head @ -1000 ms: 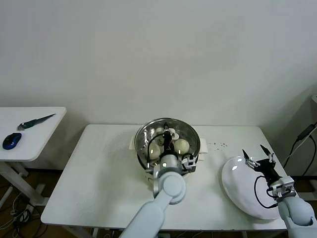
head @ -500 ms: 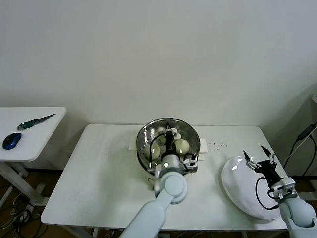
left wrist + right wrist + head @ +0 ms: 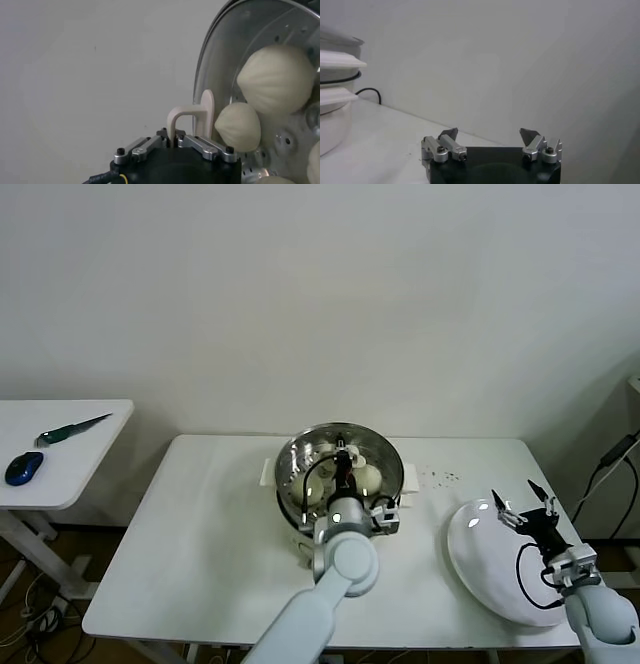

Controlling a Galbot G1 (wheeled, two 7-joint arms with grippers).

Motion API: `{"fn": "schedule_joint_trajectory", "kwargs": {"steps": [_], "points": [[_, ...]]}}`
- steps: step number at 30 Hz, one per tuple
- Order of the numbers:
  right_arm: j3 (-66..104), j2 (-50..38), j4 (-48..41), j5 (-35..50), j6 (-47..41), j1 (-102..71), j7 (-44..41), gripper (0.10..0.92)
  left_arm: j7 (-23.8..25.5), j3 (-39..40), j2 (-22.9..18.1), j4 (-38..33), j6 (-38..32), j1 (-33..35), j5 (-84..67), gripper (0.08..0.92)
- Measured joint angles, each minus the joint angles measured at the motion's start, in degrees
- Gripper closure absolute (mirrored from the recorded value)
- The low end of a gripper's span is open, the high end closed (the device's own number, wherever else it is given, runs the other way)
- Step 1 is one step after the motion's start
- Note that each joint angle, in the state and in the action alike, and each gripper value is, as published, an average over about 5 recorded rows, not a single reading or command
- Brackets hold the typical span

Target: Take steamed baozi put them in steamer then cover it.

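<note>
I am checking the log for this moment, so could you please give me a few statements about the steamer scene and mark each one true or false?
1. The left gripper is shut on the lid's white handle above the steamer. True.
2. The baozi are lying on the plate. False: they sit in the steamer; the plate holds none.
3. The right gripper is open above the plate. True.
4. The steamer stands on the small side table. False: it is on the main table; the side table holds a knife and a mouse.
</note>
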Motion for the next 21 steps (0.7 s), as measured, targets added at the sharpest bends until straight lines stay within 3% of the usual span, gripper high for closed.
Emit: {"fn": "schedule_joint_trajectory", "kwargs": {"steps": [9,21], "points": [[0.5,0.0,-0.1,0.0,0.0,-0.1,-0.2,0.203,-0.3,0.3,0.0,0.0,0.0,0.2,-0.5,0.830],[0.9,-0.1,-0.4,0.2,-0.6,-0.1,-0.5,0.203,2.6,1.8,0.0,-4.9,0.0,1.7,-0.8,0.505]]}}
